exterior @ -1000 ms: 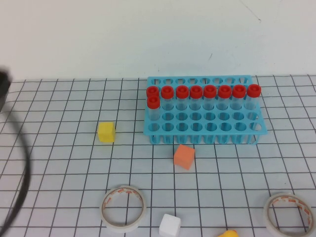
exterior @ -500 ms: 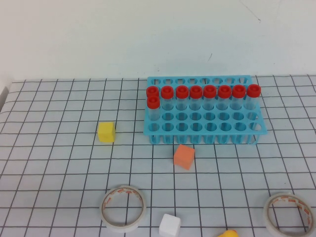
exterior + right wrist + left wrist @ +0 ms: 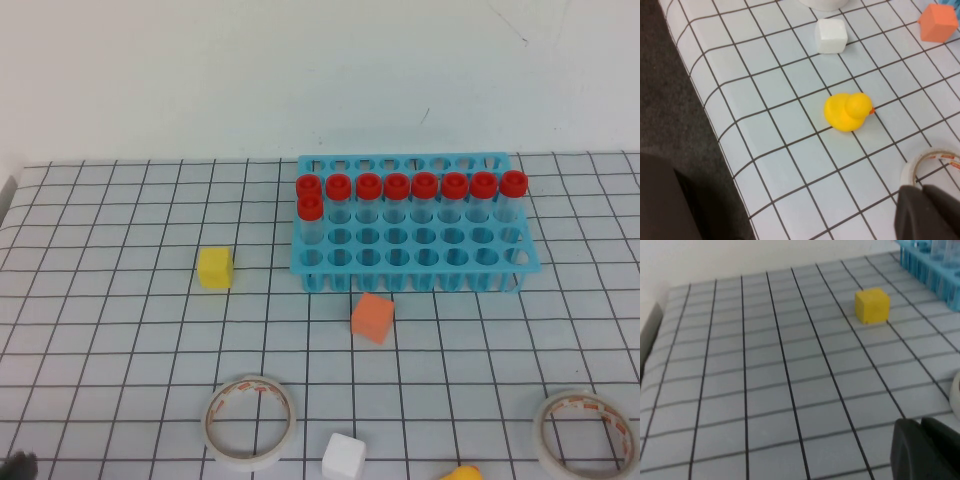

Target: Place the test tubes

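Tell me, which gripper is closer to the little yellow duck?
Right. The right gripper, shut, hovers close to the duck, beside a tape roll. The left gripper, also shut, is at the near left corner of the table, far across from the duck.

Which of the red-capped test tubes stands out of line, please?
The tube at the blue rack's left end: alone, one row in front of the other eight. Left gripper hangs near-left, right gripper near-right, jaws shut.

Table (image 3: 120,300) — blue rack (image 3: 410,281), yellow cube (image 3: 215,268), orange cube (image 3: 372,317), white cube (image 3: 343,457), duck (image 3: 847,112), left tape roll (image 3: 250,458), right tape roll (image 3: 545,436).
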### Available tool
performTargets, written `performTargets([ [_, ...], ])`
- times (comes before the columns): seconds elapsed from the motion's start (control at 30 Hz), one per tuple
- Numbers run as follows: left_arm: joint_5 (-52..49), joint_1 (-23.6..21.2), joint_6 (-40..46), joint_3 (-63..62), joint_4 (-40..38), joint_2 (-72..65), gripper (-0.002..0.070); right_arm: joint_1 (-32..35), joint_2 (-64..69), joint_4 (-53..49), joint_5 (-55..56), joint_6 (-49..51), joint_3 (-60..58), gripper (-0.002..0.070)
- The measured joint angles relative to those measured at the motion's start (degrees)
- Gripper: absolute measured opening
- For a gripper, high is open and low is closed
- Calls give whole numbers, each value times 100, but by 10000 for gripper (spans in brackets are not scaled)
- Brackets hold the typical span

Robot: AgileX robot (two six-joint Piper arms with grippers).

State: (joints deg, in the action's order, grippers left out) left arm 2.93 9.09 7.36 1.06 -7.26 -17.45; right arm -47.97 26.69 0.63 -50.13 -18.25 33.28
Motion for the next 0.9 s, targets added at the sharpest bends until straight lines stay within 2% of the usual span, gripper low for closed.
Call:
performTargets([
  [0.23, -1303, 0, 0, 0, 0, 0, 0, 0, 0, 0, 0, 0, 0, -1],
  [0.4, -1558, -32, -120, 0, 0, 249, 0, 0, 0, 2, 0, 0, 0, -1],
  [0.67, -2047, -501, -170, 0, 41, 1713, 0, 0, 0, 2, 0, 0, 0, -1],
  [0.9, -2086, -531, -170, -10, 187, 1797, 0, 0, 0, 12, 0, 0, 0, -1],
])
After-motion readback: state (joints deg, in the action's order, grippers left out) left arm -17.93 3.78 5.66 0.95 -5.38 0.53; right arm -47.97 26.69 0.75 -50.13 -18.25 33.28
